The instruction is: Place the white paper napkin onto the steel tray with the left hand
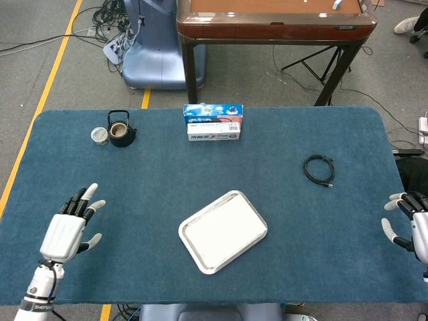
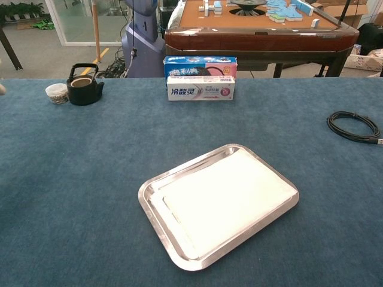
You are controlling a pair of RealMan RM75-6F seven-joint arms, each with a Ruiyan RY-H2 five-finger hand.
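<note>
Head view: my left hand (image 1: 65, 231) empty, fingers spread, at table's 8 o'clock, well apart from steel tray (image 1: 253, 216). White paper napkin (image 2: 224, 197) lies flat inside tray. My right hand (image 1: 409, 224) empty, fingers apart, at 4 o'clock edge.

Even, bright indoor light fell on the counter (image 1: 281, 267); shadows were soft and faint. The steel tray (image 2: 157, 179) showed mild glare along its rim. Both views were sharp.

Grey floor (image 1: 60, 40) with a yellow line (image 1: 57, 67) — a brown table (image 1: 274, 23) behind.
</note>
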